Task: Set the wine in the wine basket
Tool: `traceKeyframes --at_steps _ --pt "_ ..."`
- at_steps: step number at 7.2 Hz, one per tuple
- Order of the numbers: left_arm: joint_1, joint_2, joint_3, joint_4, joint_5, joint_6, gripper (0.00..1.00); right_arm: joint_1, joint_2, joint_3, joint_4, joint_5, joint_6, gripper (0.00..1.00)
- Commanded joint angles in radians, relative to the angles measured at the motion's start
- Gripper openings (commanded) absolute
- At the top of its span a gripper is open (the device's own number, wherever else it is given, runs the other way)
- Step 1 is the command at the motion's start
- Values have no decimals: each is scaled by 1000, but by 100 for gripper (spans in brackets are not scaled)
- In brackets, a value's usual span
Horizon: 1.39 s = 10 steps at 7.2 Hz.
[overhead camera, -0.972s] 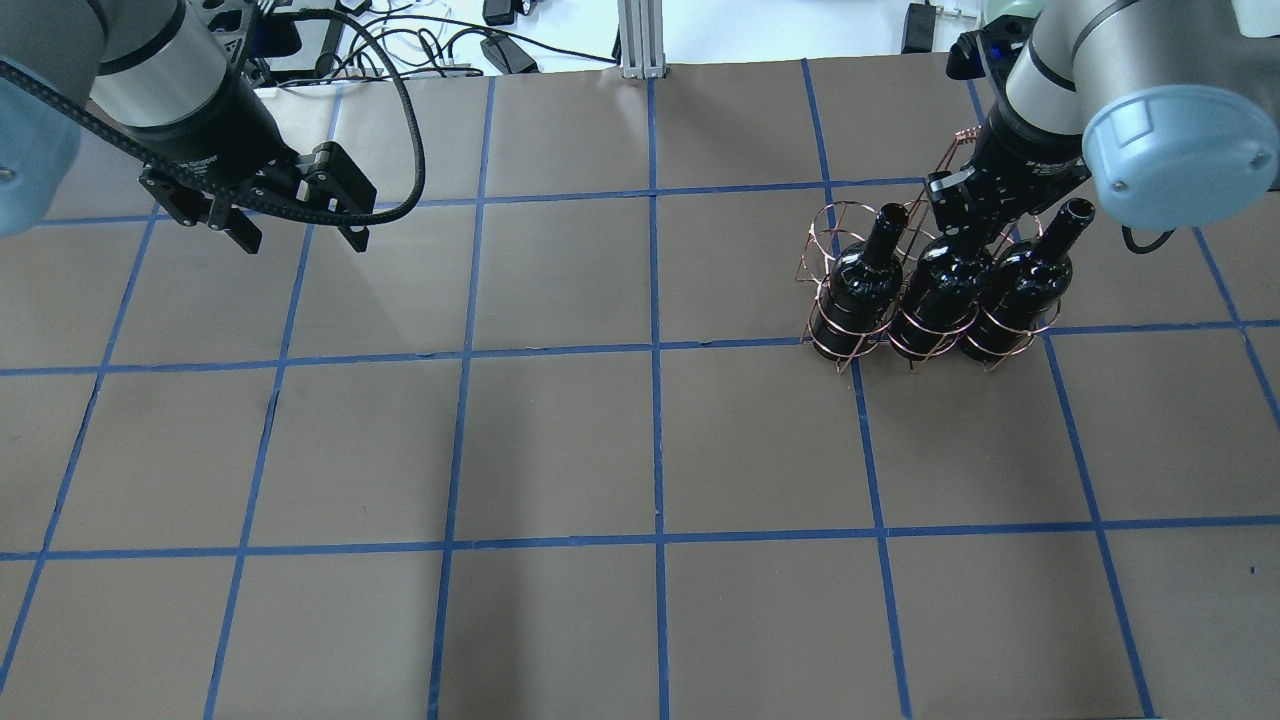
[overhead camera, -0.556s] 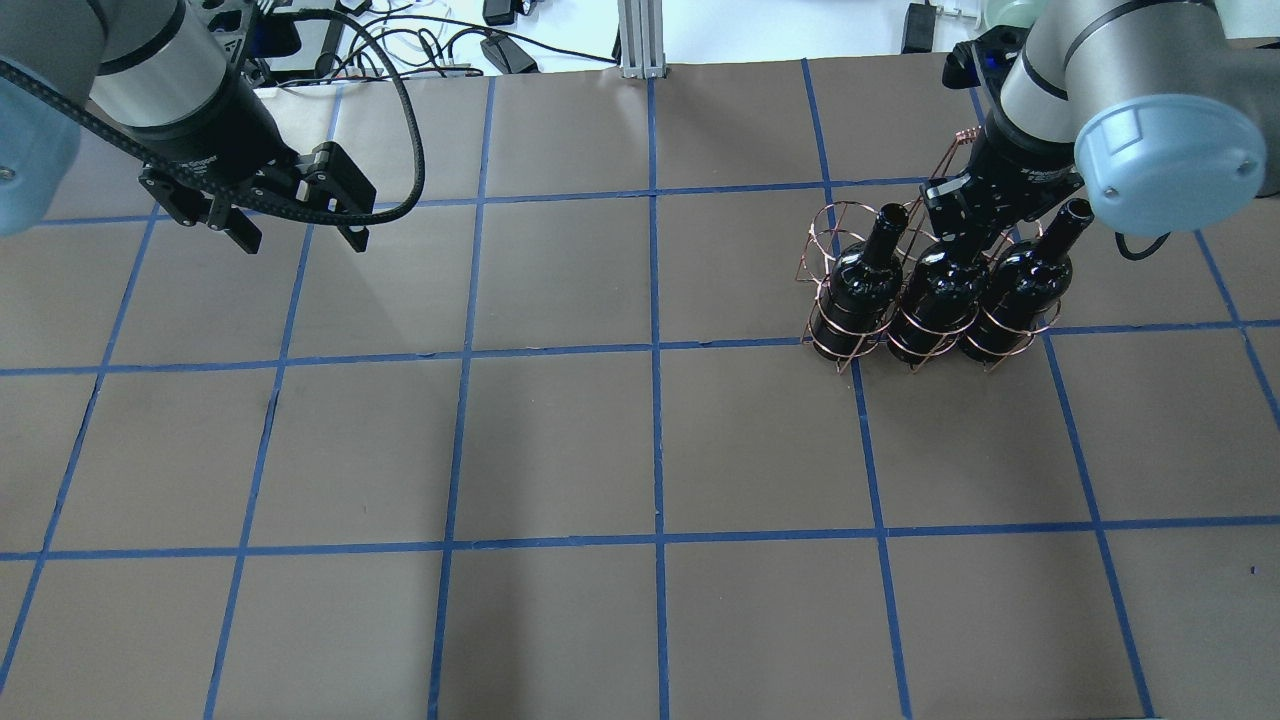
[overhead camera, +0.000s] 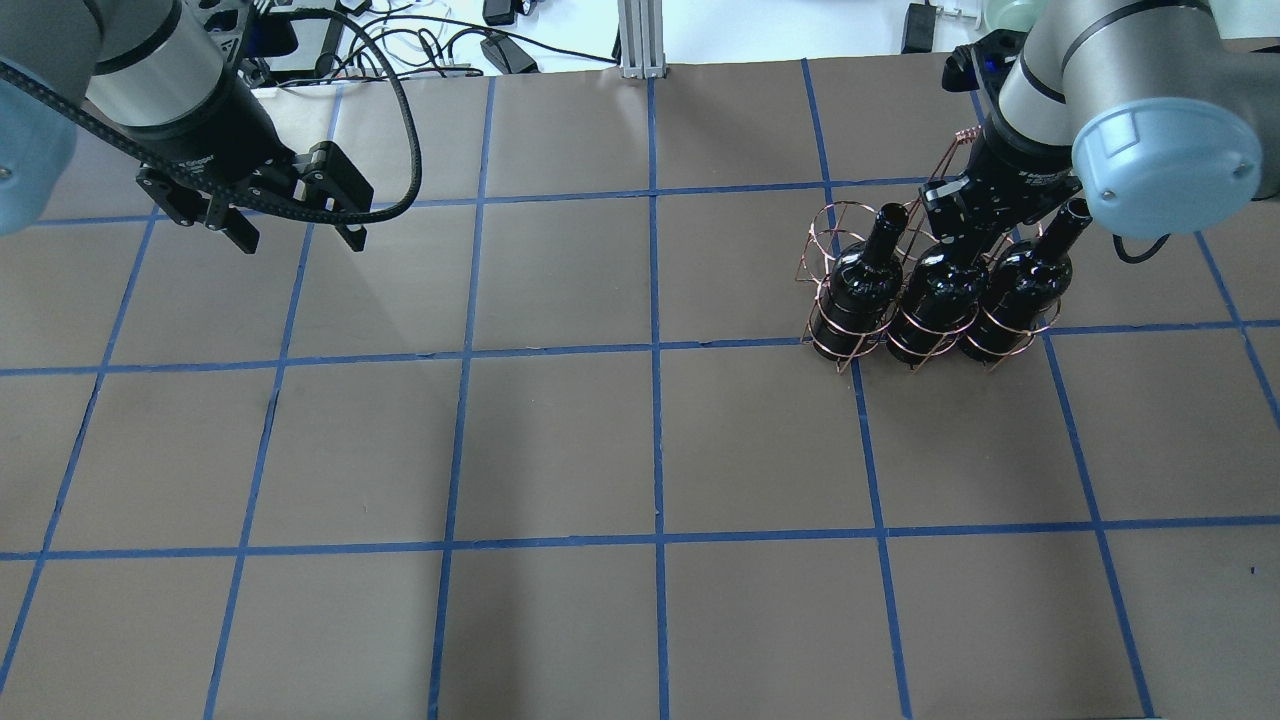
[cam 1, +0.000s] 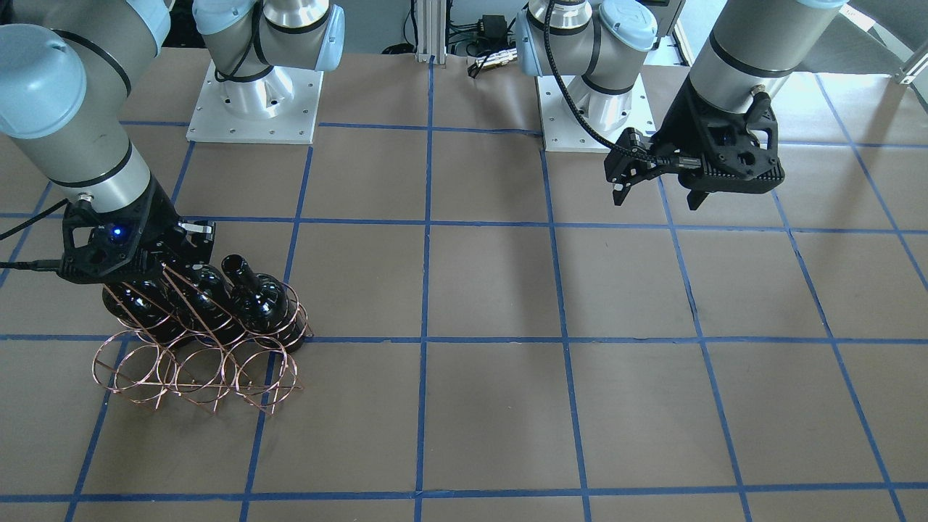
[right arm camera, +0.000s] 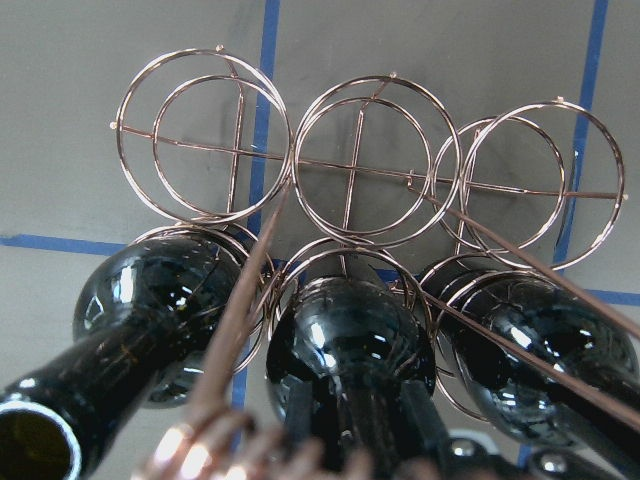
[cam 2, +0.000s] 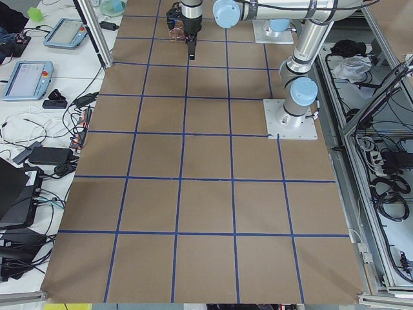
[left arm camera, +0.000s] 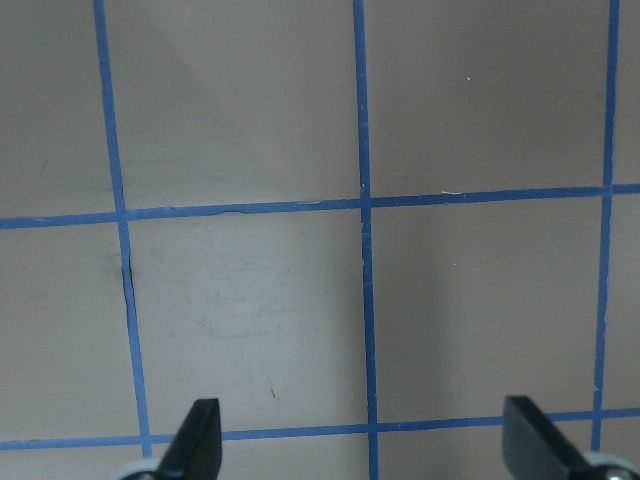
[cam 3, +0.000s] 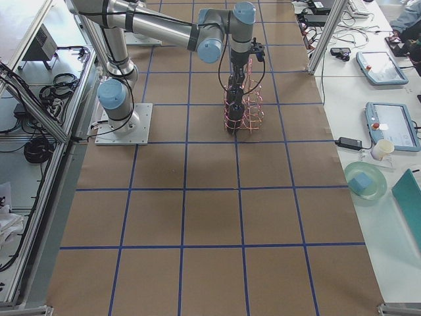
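Wine (right arm camera: 345,340) stands in wine basket (right arm camera: 355,160).

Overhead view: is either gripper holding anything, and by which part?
The right gripper straddles the middle wine bottle at its neck; whether it is clamped can't be told. The left gripper is open and empty.

The left arm hung high, wrist tipped downward, and the left gripper (overhead camera: 300,240) gaped wide open, nothing between its fingers. The right arm stretched out and bent steeply down, the right gripper (overhead camera: 957,230) aimed downward, fingers drawn narrow, their grip unclear.
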Motion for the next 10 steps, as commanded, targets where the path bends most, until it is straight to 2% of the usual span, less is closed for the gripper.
traceKeyframes --at_steps 1,3,5,7,9,10 --pt "1 1 0 3 0 0 100 3 -11 -46 17 0 2 100" --pt "2 -1 0 5 -2 0 100 5 -58 -130 142 1 14 100" --pt "1 1 0 5 -2 0 100 12 -188 -143 286 15 150 100" --pt "-4 7 2 11 -3 -1 100 69 -273 -148 380 -15 218 100" --pt "-10 17 3 11 -3 -1 100 90 -290 -173 394 -8 341 100" --pt "-10 24 3 11 -3 -1 100 95 -248 -215 407 6 390 100"
